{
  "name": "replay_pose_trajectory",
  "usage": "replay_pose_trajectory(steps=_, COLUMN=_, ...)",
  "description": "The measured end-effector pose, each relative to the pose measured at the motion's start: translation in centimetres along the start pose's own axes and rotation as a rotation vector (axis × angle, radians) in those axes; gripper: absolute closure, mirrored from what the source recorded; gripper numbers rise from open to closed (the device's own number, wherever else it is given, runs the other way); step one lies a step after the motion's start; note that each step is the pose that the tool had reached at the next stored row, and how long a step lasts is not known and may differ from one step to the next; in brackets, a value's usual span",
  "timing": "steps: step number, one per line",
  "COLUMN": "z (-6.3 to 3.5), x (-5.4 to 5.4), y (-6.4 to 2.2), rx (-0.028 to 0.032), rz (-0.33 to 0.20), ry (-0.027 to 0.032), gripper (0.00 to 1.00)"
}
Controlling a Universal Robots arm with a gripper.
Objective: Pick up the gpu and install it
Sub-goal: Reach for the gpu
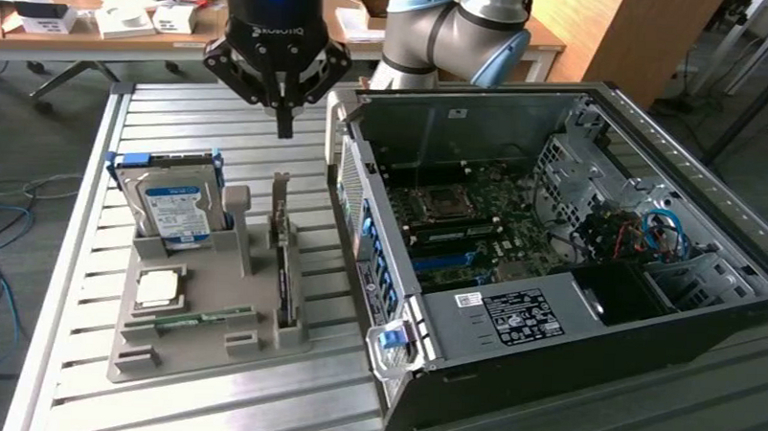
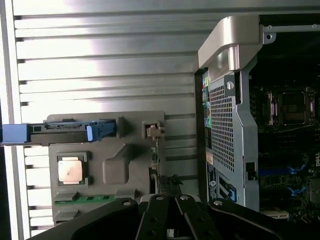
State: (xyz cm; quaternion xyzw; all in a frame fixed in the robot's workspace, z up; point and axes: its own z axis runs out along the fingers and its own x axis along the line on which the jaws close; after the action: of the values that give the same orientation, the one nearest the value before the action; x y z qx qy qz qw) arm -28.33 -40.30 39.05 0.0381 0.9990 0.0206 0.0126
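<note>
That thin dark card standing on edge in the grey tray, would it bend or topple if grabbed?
Probably stiff: the card stands straight on its edge without sagging. Likely tippy once lifted out, since slots in the tray seem to prop it. Perhaps light, being so thin.

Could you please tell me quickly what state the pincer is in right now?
Pincer: closed, holding nothing, and hanging above the gpu, which stands on edge in the grey tray.
</note>
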Motion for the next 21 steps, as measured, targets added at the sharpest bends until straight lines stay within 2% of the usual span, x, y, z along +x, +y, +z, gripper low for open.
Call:
replay_pose_trajectory(steps=8, z=-0.05, x=0.1, y=-1.08, rx=0.0001, rz=0.0, ry=0.0, gripper=0.89)
replay_pose_trajectory(steps=21, z=-0.16, x=0.3, y=-3.55, rx=0.0001, rz=0.0, ry=0.0, gripper=0.89)
